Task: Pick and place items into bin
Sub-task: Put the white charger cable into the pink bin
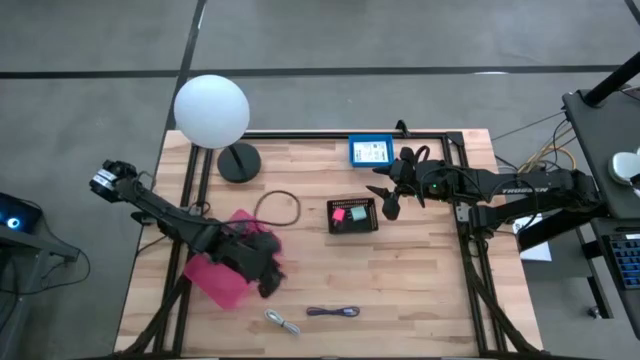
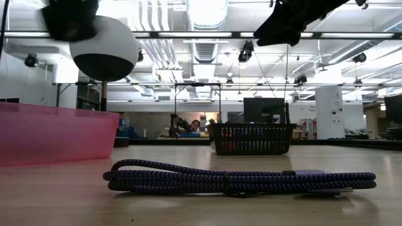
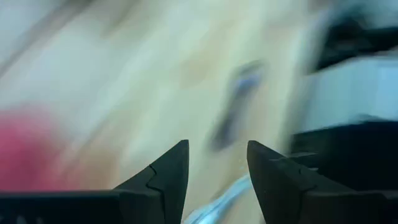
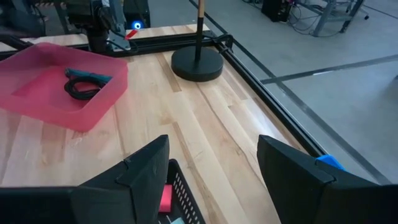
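The pink bin (image 1: 222, 275) sits at the table's near left; the right wrist view shows a black coiled cable (image 4: 83, 90) and a teal stick (image 4: 87, 75) inside it. My left gripper (image 1: 264, 272) hovers open at the bin's right side, touching nothing; its wrist view is blurred. The purple cable (image 1: 333, 312) and the grey-white cable (image 1: 282, 321) lie on the table near its near edge. A black basket (image 1: 372, 226) holds a pink cube (image 1: 340, 213) and a mint-green cube (image 1: 358, 214). My right gripper (image 1: 390, 203) hangs open beside the basket's right end.
A white globe lamp (image 1: 211, 110) stands on its black base (image 1: 239, 162) at the far left. A brown cable loop (image 1: 278, 208) lies between the lamp base and the basket. A blue-framed card (image 1: 371, 150) lies at the far edge. Black rails (image 1: 465, 250) border the table.
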Controlling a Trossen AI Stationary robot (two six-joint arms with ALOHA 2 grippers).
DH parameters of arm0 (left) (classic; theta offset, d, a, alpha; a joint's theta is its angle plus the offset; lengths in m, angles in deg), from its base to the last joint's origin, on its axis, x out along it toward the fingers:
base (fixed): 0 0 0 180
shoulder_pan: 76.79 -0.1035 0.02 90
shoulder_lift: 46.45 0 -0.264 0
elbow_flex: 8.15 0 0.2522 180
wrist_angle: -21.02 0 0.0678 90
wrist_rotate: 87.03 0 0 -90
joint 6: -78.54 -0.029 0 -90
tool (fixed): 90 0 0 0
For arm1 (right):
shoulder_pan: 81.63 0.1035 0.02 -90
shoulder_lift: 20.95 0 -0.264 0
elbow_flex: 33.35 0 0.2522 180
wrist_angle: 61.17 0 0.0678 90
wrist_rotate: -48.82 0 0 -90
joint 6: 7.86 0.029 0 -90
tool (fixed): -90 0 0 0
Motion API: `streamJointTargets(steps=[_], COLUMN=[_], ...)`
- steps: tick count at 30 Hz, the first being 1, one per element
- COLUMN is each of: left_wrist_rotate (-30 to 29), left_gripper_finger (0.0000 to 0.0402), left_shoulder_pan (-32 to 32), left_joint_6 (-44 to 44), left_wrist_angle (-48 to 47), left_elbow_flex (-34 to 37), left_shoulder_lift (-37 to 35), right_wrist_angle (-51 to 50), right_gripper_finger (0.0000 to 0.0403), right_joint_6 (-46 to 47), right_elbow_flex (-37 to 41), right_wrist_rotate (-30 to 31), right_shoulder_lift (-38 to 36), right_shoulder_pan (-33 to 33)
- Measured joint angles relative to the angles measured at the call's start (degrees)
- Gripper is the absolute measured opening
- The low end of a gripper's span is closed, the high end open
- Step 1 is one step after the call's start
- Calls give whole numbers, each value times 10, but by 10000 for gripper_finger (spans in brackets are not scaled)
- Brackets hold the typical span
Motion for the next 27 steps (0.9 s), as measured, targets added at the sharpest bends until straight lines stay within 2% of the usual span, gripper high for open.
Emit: streamJointTargets(steps=[3, 5, 8, 13, 16, 27], left_wrist_rotate=[1, 2, 17, 124, 168, 185], left_gripper_finger=[146, 147, 147, 146, 137, 104], left_shoulder_pan=[0, 0, 0, 8, 13, 48], left_joint_6=[-125, -165, -176, -159, -159, -165], left_wrist_angle=[160, 199, 190, 183, 181, 137], left_elbow_flex=[8, 9, 2, 2, -7, -20], left_shoulder_lift=[5, 15, 42, 103, 140, 170], right_wrist_angle=[0, 1, 1, 1, 0, 0], right_gripper_finger=[228, 228, 228, 228, 228, 228], right_joint_6=[0, 3, 7, 7, 8, 0], right_elbow_flex=[0, 0, 0, 0, 0, 0], right_wrist_rotate=[0, 0, 0, 0, 0, 0], right_shoulder_lift=[0, 0, 0, 0, 0, 0], right_shoulder_pan=[0, 0, 0, 0, 0, 0])
